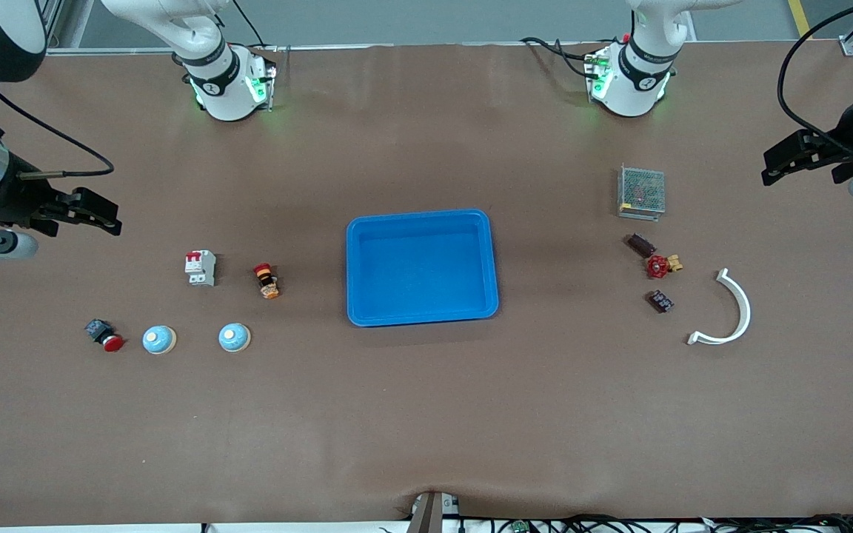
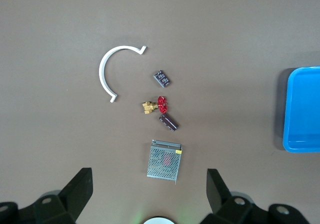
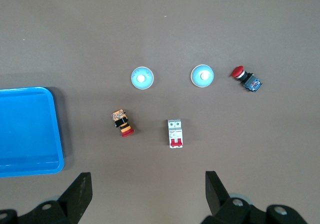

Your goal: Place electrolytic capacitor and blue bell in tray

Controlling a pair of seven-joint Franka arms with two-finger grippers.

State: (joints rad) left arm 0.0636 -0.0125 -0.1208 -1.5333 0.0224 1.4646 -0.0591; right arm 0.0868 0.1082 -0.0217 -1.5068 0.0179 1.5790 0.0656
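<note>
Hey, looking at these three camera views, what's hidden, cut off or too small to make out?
- Tray: cut by the frame edge in both wrist views.
- Two small dark parts: markings too small to read in the front and left wrist views, so which one is the capacitor is unclear.
- Left gripper and right gripper: both open; arms cut by the front view's edges.

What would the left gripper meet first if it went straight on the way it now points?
Probably the metal mesh box: it lies nearest, between the open fingers of the left gripper, pointing down at the table. Depth is unclear.
</note>
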